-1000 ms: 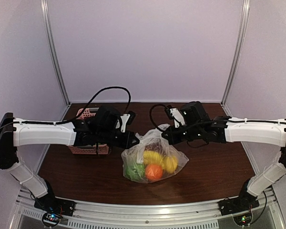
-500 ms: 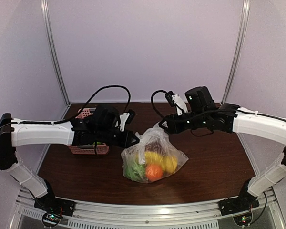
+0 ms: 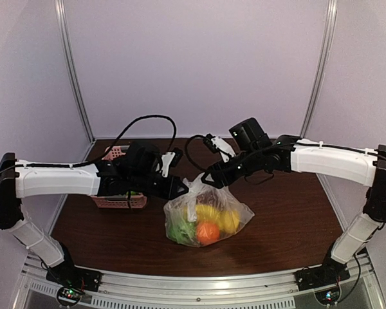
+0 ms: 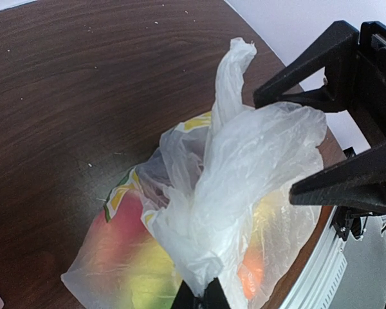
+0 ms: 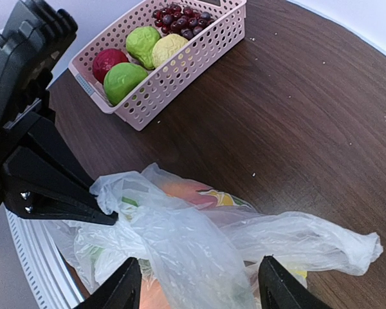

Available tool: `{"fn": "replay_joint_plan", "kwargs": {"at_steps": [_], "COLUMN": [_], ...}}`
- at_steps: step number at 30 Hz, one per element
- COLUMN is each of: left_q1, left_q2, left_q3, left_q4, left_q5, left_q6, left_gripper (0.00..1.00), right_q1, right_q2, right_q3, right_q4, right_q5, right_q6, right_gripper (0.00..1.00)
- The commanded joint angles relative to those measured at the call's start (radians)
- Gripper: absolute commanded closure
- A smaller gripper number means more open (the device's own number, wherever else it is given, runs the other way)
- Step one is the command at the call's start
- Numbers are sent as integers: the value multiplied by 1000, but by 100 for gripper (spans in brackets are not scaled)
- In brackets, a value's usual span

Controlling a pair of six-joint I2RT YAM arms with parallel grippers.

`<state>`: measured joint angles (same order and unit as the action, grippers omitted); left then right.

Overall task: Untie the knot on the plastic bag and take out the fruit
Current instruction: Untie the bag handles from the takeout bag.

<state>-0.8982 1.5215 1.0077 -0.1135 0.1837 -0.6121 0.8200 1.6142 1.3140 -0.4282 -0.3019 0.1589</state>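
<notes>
Top view: a thin, crinkly clear plastic bag (image 3: pixel 209 196) is seen on the dark brown wooden worktop (image 3: pixel 296 219), just below both sets of jaws. Orange, yellow and green fruit (image 3: pixel 207 232) is enclosed in it.

Left wrist view: the left jaws are clamped on the bag's upper film.

Right wrist view: the right jaws are held apart, with film bunched between them. A pink slotted plastic basket (image 5: pixel 180 71) is seen well beyond.
</notes>
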Motion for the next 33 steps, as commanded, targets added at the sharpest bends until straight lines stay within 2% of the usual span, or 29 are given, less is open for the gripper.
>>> {"fn": "replay_joint_plan", "kwargs": {"at_steps": [1, 14, 16, 19, 20, 25, 33], "left_q1": [5, 5, 5, 5, 5, 5, 6], "left_q2": [-6, -13, -16, -20, -22, -35, -68], "left_q3": [-3, -2, -4, -7, -8, -16, -34], "left_q4": [38, 36, 35, 34, 35, 37, 37], "left_q5": [4, -4, -5, -9, -11, -18, -47], "left_q6": [-3, -9, -11, -13, -15, -21, -40], "left_gripper": [100, 100, 100, 100, 100, 100, 100], "right_q1": [16, 41, 43, 43, 44, 43, 42], "right_q2": [-5, 4, -4, -29, -39, -87, -184], "right_q3": [0, -57, -64, -85, -92, -135, -198], "right_q4": [8, 47, 56, 81, 89, 132, 172], "right_q5": [-64, 5, 24, 55, 66, 96, 175], "right_q6": [-33, -17, -9, 8, 15, 45, 94], "right_gripper": [37, 48, 53, 70, 79, 98, 100]}}
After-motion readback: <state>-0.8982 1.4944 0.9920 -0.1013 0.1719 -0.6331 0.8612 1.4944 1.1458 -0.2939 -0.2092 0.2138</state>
